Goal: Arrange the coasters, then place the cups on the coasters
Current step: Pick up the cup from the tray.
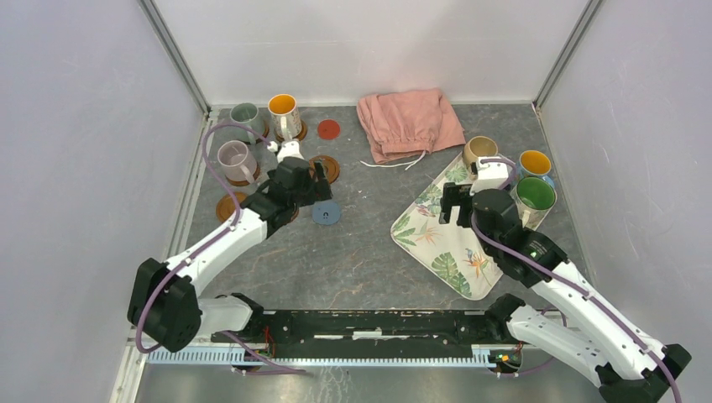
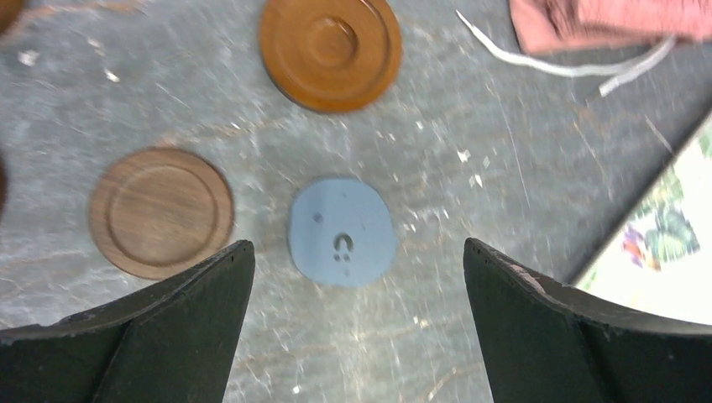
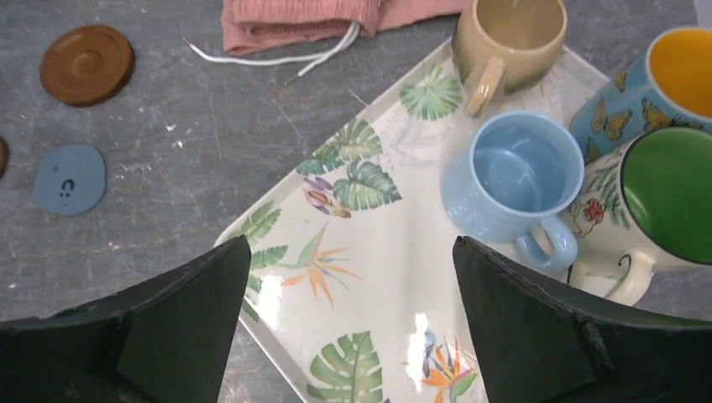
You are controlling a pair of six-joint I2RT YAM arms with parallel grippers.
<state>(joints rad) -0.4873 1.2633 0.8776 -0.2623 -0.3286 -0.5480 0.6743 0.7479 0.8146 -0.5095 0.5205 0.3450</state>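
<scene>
Above the grey table (image 1: 361,252), the left gripper (image 2: 357,252) hung wide open and empty over the blue coaster (image 2: 342,231). A pale brown coaster (image 2: 161,211) lay near it and a darker brown coaster (image 2: 329,52) lay farther off. The right gripper (image 3: 353,243), also fully open and holding nothing, hovered over the leaf-patterned tray (image 3: 378,235), on which the light blue cup (image 3: 512,180) stood upright. The lilac cup (image 1: 235,159) sat on a brown coaster at far left.

— Where do the cups (image 1: 235,159) stand?
— Three on coasters (image 1: 242,180) at the desk's (image 1: 361,252) far left; four more on and beside the tray's (image 1: 437,252) far end, right.
— The cloth (image 1: 409,122)?
— Behind the tray, mid-back. Spare coasters lie right of those three cups.
</scene>
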